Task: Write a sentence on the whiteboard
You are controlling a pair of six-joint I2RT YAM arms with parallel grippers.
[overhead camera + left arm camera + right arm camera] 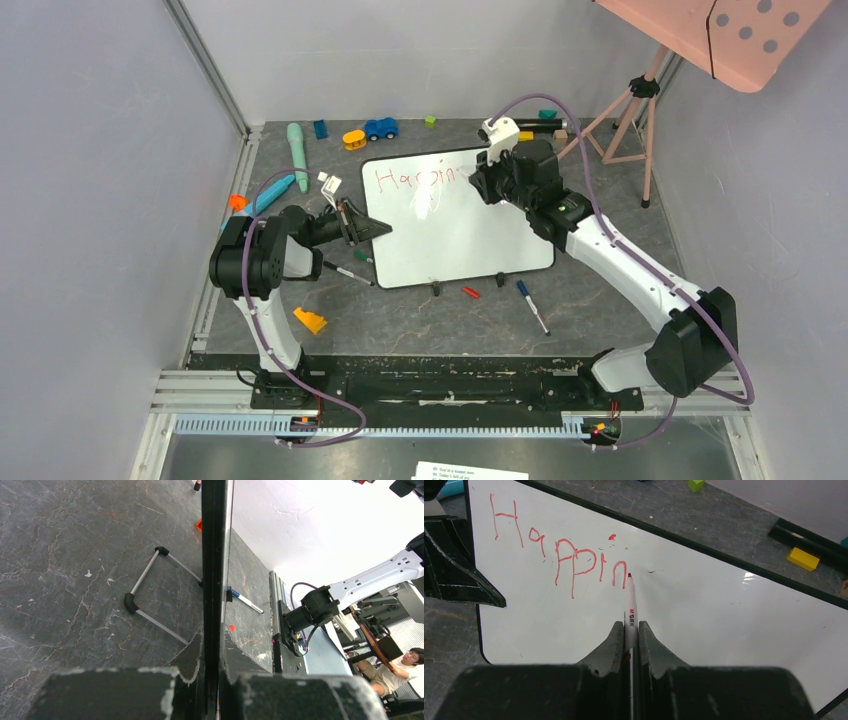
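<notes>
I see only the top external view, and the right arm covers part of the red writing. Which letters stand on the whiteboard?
Observer: The right wrist view shows the sentence reading "Happin" on the whiteboard.
Operator: What does the right arm hold?
Observer: The right gripper is shut on a red marker, its tip beside the last stroke of the "n".
Operator: Does the other arm hold the board?
Observer: Yes, the left gripper is shut on its edge.

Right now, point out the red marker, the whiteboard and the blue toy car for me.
red marker (630, 612), right wrist view, on its white barrel near the printed label.
whiteboard (470, 235), top external view, on bare white surface below the writing.
blue toy car (381, 128), top external view, on its body.
</notes>
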